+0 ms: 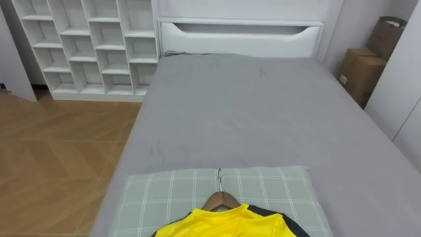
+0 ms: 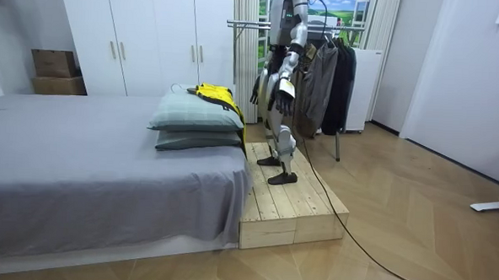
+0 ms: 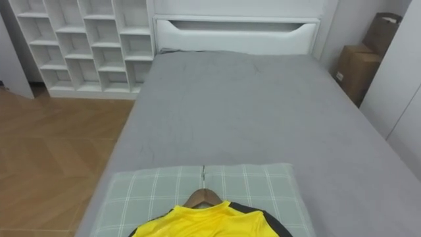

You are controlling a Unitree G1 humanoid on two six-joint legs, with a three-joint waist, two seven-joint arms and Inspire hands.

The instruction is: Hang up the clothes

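A yellow shirt (image 1: 223,225) with dark trim lies on a wooden hanger (image 1: 222,199), the hanger's metal hook pointing up the bed. Both rest on a green checked pillow (image 1: 164,194) at the near end of the grey bed (image 1: 263,112). In the room view the shirt (image 2: 218,95) lies on top of two stacked pillows (image 2: 195,119). I stand on a wooden pallet platform (image 2: 289,205) at that end of the bed, facing it. My left hand (image 2: 282,89) moves beside my thigh with open fingers, holding nothing. My right hand (image 2: 257,91) hangs on my far side.
Behind me a clothes rack (image 2: 253,24) carries dark garments (image 2: 330,76). White shelves (image 1: 92,46) stand left of the headboard (image 1: 240,36) and cardboard boxes (image 1: 368,66) right of it. White wardrobes (image 2: 153,39) line the wall. Wooden floor runs along the bed's left side.
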